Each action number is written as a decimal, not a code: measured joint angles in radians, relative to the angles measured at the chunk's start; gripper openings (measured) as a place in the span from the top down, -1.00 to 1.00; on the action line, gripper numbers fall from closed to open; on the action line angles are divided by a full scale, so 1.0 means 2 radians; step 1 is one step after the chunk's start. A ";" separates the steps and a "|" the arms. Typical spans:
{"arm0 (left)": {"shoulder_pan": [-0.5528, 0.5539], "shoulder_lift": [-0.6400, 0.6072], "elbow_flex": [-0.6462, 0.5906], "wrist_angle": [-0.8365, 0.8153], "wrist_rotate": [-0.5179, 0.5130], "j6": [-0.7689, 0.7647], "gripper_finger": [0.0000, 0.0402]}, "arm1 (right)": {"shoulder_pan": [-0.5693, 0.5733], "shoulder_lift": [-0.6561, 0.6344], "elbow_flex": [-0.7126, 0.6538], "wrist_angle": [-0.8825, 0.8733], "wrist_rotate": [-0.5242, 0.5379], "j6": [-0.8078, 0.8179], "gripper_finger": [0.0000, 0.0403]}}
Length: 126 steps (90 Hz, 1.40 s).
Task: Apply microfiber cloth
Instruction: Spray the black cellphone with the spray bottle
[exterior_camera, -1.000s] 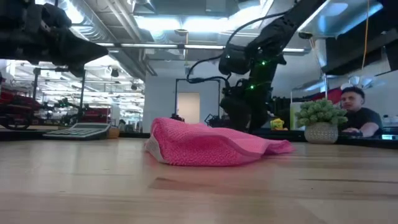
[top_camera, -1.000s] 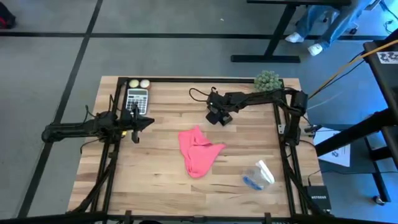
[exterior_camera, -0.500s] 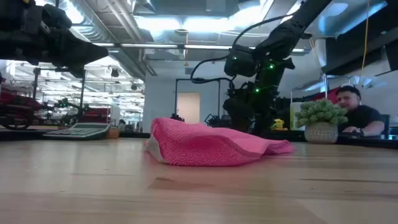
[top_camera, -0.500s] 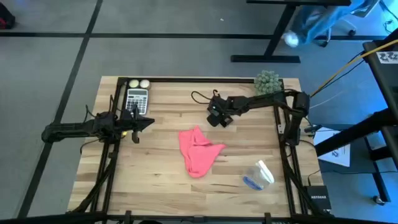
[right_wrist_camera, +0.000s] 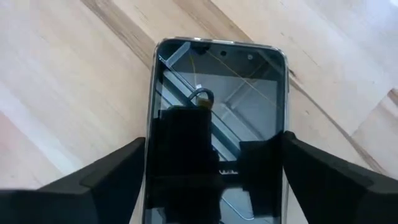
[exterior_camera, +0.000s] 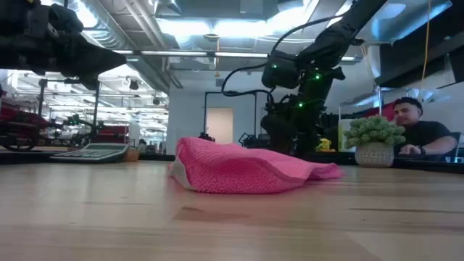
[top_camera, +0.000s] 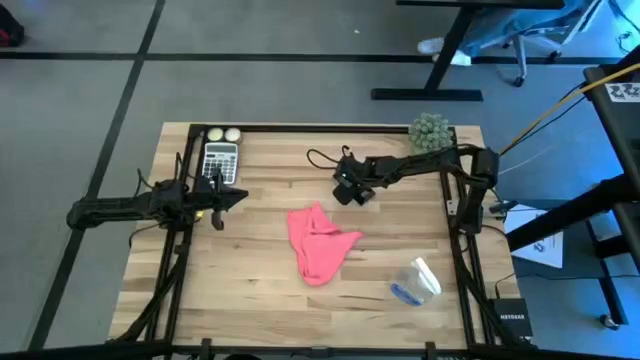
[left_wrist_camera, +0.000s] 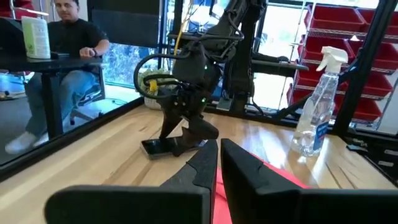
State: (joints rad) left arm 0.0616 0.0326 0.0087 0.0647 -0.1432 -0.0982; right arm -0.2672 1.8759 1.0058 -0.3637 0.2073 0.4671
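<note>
The pink microfiber cloth (top_camera: 318, 245) lies crumpled on the table's middle, its underside on the wood (exterior_camera: 239, 170), and no gripper touches it. A black phone (right_wrist_camera: 217, 93) lies at the far middle of the table, beyond the cloth (left_wrist_camera: 157, 147). My right gripper (top_camera: 348, 190) is down over the phone, its fingers at the phone's two long sides (right_wrist_camera: 214, 144). My left gripper (top_camera: 222, 207) hovers shut and empty near the table's left side, pointing toward the cloth (left_wrist_camera: 219, 144). My right gripper has the phone's two long edges (right_wrist_camera: 149, 134) between its fingers (right_wrist_camera: 112, 174), one finger on each side. It comes from above, slanting, with the fingers across the phone's width. The phone's far end lies on the wood; the end under the gripper is hidden.
A calculator (top_camera: 220, 160) and two small balls (top_camera: 223, 134) sit at the far left corner. A potted plant (top_camera: 430, 130) stands at the far right. A clear spray bottle (top_camera: 413, 281) is at the near right. A person sits beyond the table (exterior_camera: 417, 130).
My right arm has shifted slightly at the phone in the first half second and has kept still since. The cloth and my left gripper have not moved.
</note>
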 joint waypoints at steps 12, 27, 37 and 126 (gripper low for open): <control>0.000 0.000 0.000 0.001 0.000 -0.001 0.98 | 0.001 -0.001 0.002 0.003 -0.006 -0.003 -0.38; 0.000 0.000 0.000 0.012 0.000 -0.001 0.98 | 0.000 0.002 0.019 -0.008 -0.023 -0.014 -0.02; 0.000 0.000 0.000 0.017 0.000 0.000 0.98 | 0.000 0.003 0.034 -0.014 -0.026 -0.028 0.21; 0.000 0.000 0.000 0.012 0.000 -0.006 0.98 | -0.107 -0.069 0.024 -0.112 -0.085 -0.041 -0.50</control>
State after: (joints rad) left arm 0.0616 0.0326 0.0090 0.0889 -0.1425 -0.1108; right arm -0.4809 1.7378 1.0533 -0.5869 0.0381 0.3859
